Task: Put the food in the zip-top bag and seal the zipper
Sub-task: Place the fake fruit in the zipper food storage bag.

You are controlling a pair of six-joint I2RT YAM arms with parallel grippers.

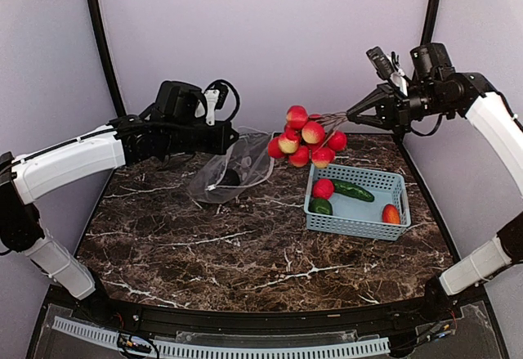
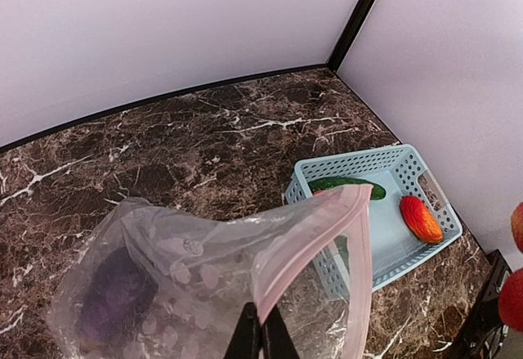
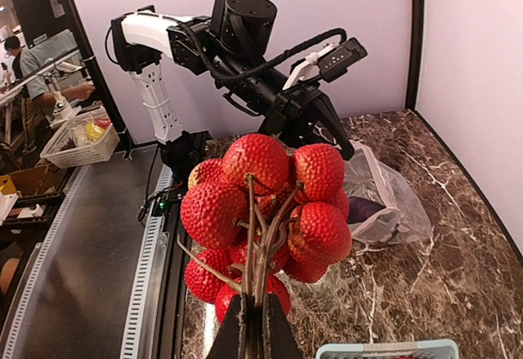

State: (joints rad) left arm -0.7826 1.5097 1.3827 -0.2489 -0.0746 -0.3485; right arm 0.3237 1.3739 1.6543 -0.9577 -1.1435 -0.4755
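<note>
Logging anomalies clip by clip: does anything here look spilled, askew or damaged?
Nothing spilled or damaged. The left gripper pinches the zip-top bag by its zipper, a dark purple piece inside; the right gripper holds the red fruit cluster by its stems aloft. The cucumber and other pieces lie in the basket.

The dark marble table (image 1: 245, 249) bears a blue basket (image 1: 353, 227) and the sagging zip-top bag (image 1: 237, 171).

You've got a crinkly clear plastic zip-top bag (image 1: 245, 167), a smooth plastic basket (image 1: 351, 226) at its three o'clock, pebbly-skinned red fruit (image 3: 261, 163), a glossy marble-veined table (image 1: 245, 249).
</note>
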